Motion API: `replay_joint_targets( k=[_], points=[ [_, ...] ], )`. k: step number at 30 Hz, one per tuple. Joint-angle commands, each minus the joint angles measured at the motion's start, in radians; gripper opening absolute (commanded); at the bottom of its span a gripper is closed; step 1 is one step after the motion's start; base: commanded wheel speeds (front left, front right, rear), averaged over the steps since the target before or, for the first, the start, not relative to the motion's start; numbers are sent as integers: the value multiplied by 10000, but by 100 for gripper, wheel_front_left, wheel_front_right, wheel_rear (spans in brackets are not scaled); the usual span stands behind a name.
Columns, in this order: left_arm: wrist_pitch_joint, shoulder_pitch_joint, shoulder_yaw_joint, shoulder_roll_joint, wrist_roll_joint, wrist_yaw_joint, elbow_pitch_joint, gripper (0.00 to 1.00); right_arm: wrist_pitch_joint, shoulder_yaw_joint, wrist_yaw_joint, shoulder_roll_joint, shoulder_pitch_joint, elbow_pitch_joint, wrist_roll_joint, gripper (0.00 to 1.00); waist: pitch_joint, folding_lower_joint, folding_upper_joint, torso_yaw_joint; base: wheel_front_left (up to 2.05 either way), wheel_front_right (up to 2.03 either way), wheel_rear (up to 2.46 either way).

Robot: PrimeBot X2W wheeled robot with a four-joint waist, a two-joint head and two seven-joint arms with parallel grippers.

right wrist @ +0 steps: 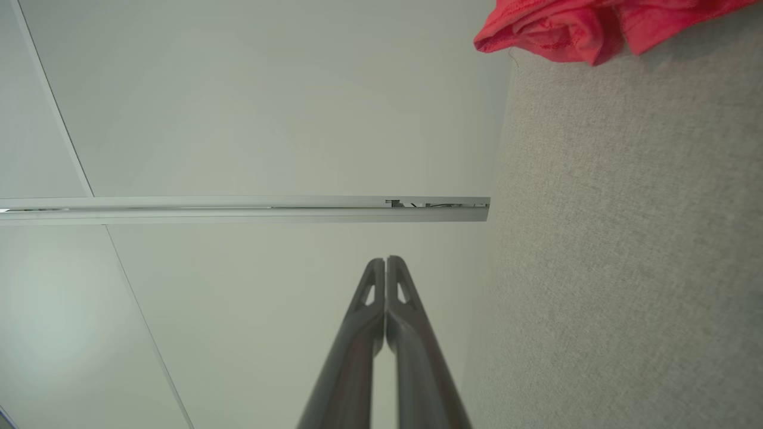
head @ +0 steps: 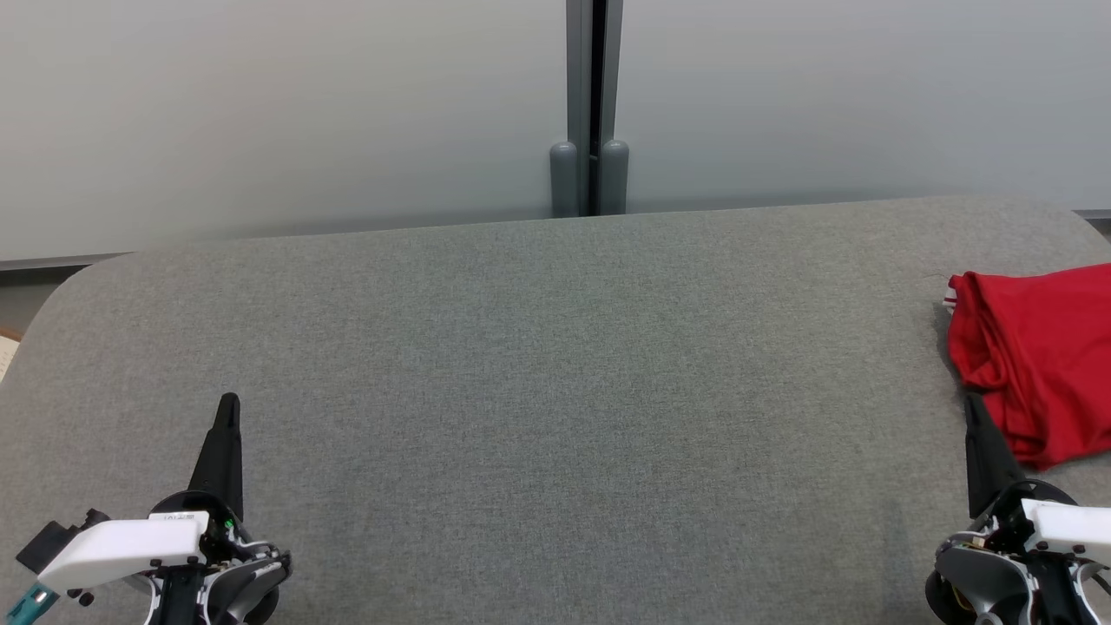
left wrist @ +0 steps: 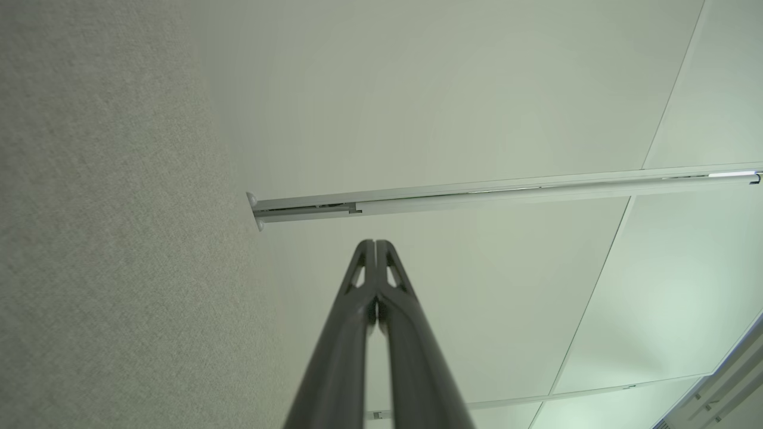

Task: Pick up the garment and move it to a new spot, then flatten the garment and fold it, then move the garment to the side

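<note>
Your left gripper [head: 228, 406] clenched, fingers pressed together, nothing in them, sitting low left over grey fabric surface [head: 555, 365]. Same deal for your right gripper [head: 972, 408]: pinched tight, empty, tip just beside red garment [head: 1037, 356], can't tell if touching. Garment folded at right edge of surface, partly cut off by frame. White-and-red tag [head: 949, 301] at its left corner, print too small to read. Label [head: 178, 517] on left wrist housing unreadable too. Grey post [head: 590, 174] and pale wall panels [head: 260, 113] behind surface, well apart from both grippers.

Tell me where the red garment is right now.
In the head view the red garment lies folded at the right edge of the grey surface, cut off by the frame, just beyond the right gripper.
</note>
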Motion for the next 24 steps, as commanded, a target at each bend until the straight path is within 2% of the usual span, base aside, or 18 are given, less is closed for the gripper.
replay_joint_targets(
  k=[1, 24],
  points=[
    [15, -131, 49, 37, 13, -41, 12, 0, 54, -31, 0, -24, -101, 14, -31, 0, 0, -1, -1, 0, 0, 0, 0],
    [50, -136, 83, 7, 47, -42, 14, 0, 71, -61, 0, 6, -105, 15, -65, 0, 0, -1, -1, 0, 0, 0, 0]
  ],
)
